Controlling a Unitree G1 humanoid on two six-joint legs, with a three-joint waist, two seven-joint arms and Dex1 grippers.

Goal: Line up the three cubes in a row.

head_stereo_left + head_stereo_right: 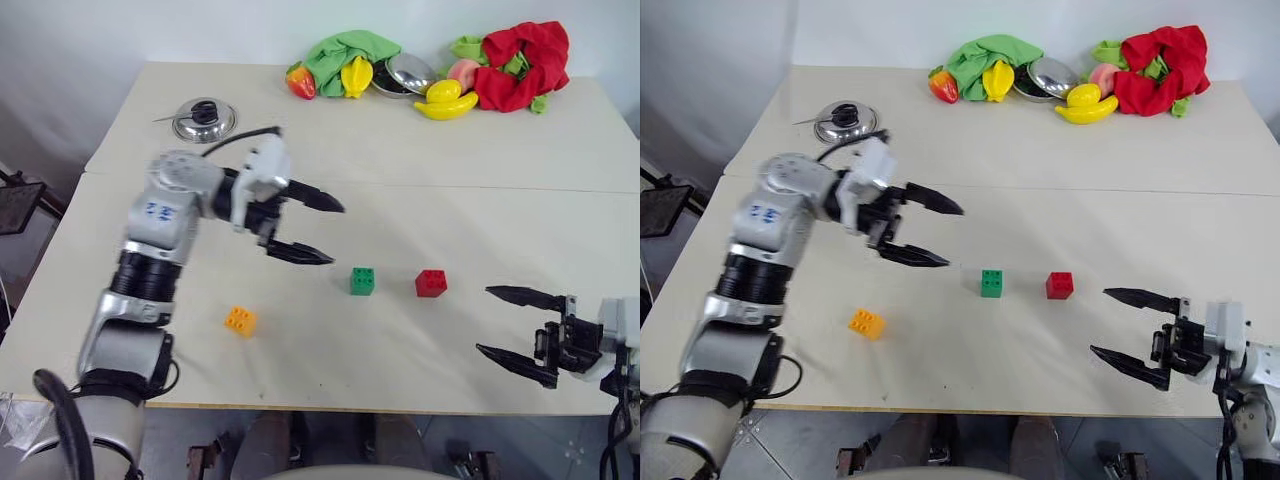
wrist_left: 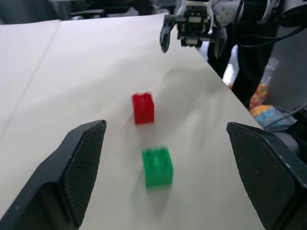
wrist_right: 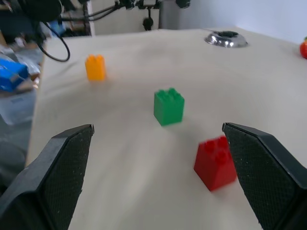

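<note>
Red, green and orange-yellow cubes sit apart on the white table (image 1: 420, 160), nearer its front edge than its back. The red cube (image 1: 431, 283) and the green cube (image 1: 363, 281) lie close together, side by side, parallel to the front edge, studs facing up. The orange-yellow cube (image 1: 240, 320) rests well apart toward the left front corner, closer to the edge, studs up and turned slightly askew. The left gripper (image 1: 315, 228) hangs above the table left of the green cube, jaws spread wide, holding nothing. The right gripper (image 1: 515, 325) hovers near the right front corner, jaws likewise wide and empty.
</note>
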